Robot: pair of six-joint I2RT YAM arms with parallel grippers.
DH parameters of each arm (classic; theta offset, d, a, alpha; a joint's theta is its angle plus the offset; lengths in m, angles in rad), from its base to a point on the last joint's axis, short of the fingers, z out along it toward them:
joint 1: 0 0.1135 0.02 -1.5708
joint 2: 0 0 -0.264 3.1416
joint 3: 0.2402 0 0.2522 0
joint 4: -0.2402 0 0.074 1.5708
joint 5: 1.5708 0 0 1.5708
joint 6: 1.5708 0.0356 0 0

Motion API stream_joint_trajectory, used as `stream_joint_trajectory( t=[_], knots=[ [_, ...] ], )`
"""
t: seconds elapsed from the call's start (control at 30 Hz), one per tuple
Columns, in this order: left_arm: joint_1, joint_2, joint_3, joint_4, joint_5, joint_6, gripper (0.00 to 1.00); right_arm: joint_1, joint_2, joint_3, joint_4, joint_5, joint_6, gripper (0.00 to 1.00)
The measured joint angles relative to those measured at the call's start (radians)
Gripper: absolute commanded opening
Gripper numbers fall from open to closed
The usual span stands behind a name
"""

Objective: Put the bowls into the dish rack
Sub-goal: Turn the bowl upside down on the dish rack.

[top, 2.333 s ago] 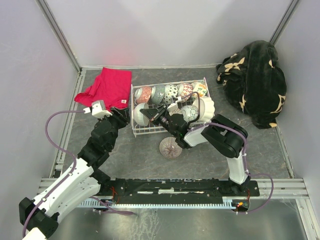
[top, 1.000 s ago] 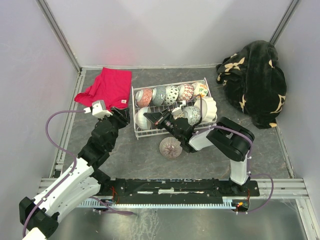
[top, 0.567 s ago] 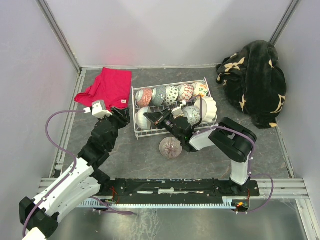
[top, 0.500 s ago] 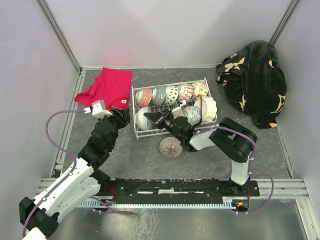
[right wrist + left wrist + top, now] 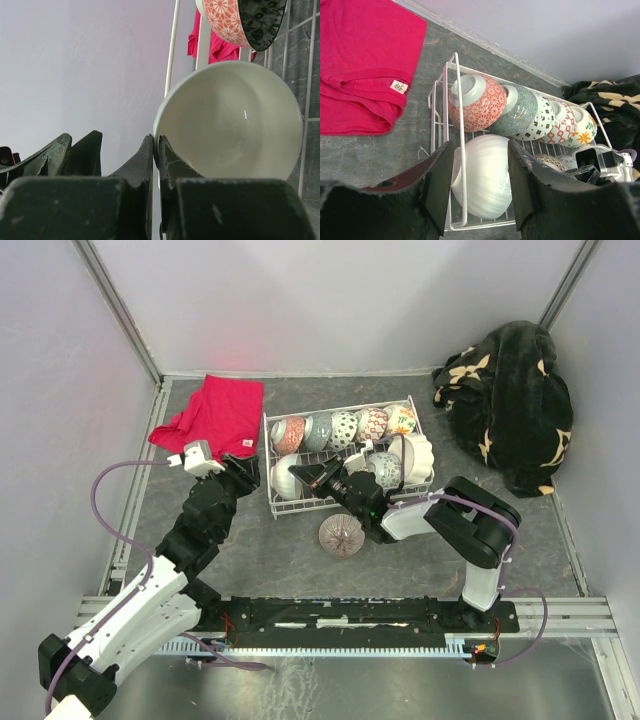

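As the right tool (image 5: 155, 142) pinched the white bowl (image 5: 235, 120) by its rim, a slip could have knocked it against the rack (image 5: 265, 445); left tool (image 5: 480, 145) spread.

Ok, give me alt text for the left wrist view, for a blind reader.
A white bowl lies on its side in a white wire dish rack, framed between the fingers of the open left claw. Behind it, five patterned bowls stand on edge in a row; a red cloth lies left of the rack.
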Motion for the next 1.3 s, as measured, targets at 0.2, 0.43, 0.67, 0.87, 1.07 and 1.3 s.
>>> stream_joint_trajectory(
  t=[0.2,0.43,0.67,0.87,1.07,1.3],
  knots=[
    [0.0,0.0,0.0,0.0,0.0,0.0,0.54,0.0,-0.01,-0.003,-0.014,0.013,-0.008,0.04],
    [0.0,0.0,0.0,0.0,0.0,0.0,0.54,-0.001,-0.023,-0.016,-0.018,0.023,-0.017,0.02],
    [0.0,0.0,0.0,0.0,0.0,0.0,0.54,-0.001,-0.037,-0.029,-0.025,0.025,-0.026,0.02],
    [0.0,0.0,0.0,0.0,0.0,0.0,0.54,-0.002,-0.073,-0.05,-0.06,0.044,-0.044,0.02],
    [0.0,0.0,0.0,0.0,0.0,0.0,0.54,-0.002,-0.095,-0.057,-0.091,0.054,-0.06,0.02],
    [0.0,0.001,0.0,0.0,0.0,0.0,0.54,-0.003,-0.137,-0.079,-0.135,0.074,-0.082,0.03]
  ],
)
